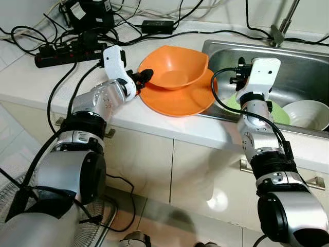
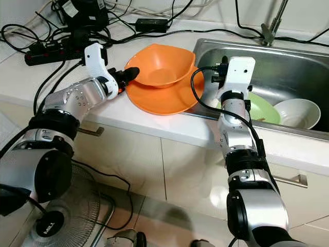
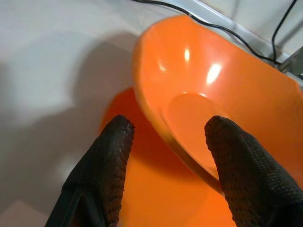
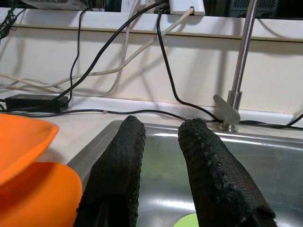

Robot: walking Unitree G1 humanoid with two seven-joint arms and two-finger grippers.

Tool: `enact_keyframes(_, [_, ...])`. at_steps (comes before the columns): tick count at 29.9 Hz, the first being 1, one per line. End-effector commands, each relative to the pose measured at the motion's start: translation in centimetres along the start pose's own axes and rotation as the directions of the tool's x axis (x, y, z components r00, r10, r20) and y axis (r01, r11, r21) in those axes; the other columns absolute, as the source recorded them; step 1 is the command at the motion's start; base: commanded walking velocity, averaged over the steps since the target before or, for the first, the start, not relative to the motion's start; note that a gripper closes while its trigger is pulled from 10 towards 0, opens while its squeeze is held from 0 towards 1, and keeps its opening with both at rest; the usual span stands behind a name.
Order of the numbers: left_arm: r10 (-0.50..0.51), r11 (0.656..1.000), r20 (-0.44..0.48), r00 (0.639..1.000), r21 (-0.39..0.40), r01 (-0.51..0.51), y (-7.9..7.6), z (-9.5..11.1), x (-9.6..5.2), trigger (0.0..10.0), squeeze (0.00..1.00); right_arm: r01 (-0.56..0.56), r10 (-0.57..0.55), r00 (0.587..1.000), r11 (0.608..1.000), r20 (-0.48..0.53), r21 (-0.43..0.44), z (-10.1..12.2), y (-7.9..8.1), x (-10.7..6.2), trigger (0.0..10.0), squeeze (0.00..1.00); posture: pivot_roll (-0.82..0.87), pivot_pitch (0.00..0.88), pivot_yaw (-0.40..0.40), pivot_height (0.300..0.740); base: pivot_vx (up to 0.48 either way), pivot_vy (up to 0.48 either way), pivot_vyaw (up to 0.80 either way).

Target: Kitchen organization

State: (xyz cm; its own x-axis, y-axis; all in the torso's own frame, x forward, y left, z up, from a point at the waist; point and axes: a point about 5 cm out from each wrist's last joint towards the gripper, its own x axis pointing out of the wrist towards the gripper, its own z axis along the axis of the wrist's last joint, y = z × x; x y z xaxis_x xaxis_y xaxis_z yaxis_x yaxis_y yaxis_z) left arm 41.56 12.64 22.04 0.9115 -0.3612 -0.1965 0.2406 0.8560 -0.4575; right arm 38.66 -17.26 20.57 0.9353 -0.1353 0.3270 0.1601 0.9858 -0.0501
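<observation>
White bench [image 1: 31, 77] runs along a pale wall, steel sink [image 1: 303, 67] set into it, cream cabinet doors [image 1: 144, 159] below the sink line, tiled floor with a fan [image 2: 56, 221] down under the bench. Left of the sink at the back of the bench: black power strip [image 1: 61, 54], adapter brick [image 1: 157, 25], loose cables. Just beside the sink's near-left rim sits an orange plate [image 1: 177, 100], partly lapping the rim, with an orange bowl [image 1: 177, 67] tilted on top of it. Inside the sink: green plate [image 1: 280, 113] and a white bowl [image 1: 308, 113] touching it. Left end effector [image 1: 144, 77] is at the bowl's rim on the side away from the sink; left wrist view shows fingers [image 3: 109, 156] apart, straddling the bowl rim, one inside and one outside, contact not clear. Right end effector [image 4: 161, 151] hovers over the sink, fingers a little apart, nothing between them. Right wrist view adds a ledge above the back of the sink with a white plug; eye views cut that off.
</observation>
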Motion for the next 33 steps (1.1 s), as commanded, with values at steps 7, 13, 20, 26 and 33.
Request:
enact_keyframes(7, [-0.002,0.995,-0.007,1.0,-0.1,0.001,-0.58,-0.57,0.4,10.0,0.0,0.017,-0.017,1.0,1.0,-0.006,-0.002,-0.13,-0.48,-0.21,10.0,0.0,0.09,0.044,0.087,0.74,0.0,0.0,0.0])
enact_keyframes(13, [0.017,0.981,0.023,1.0,-0.194,-0.012,-0.5,-0.78,0.51,0.0,0.0,0.024,-0.024,1.0,1.0,-0.011,-0.005,-0.24,-0.64,-0.3,10.0,0.0,0.09,0.05,0.088,0.74,0.0,0.0,0.0])
enact_keyframes(20, [0.014,0.97,0.03,0.999,-0.242,-0.006,-0.73,-0.95,0.61,0.0,0.0,0.026,-0.026,1.0,1.0,-0.018,-0.008,-0.28,-0.73,-0.32,10.0,0.0,0.09,0.06,0.085,0.74,0.0,0.0,0.0])
enact_keyframes(26, [0.012,0.966,0.033,0.999,-0.258,-0.003,-0.85,-0.98,0.64,0.0,0.0,0.031,-0.031,0.999,1.0,-0.026,-0.006,-0.43,-0.81,-0.4,10.0,0.0,0.09,0.063,0.086,0.74,0.0,0.0,0.0])
enact_keyframes(33, [0.009,0.96,0.036,0.999,-0.281,0.001,-0.73,-0.88,0.57,0.0,0.0,0.032,-0.032,0.999,0.999,-0.037,-0.003,-0.64,-0.74,-0.42,10.0,0.0,0.1,0.065,0.085,0.74,0.0,0.0,0.0])
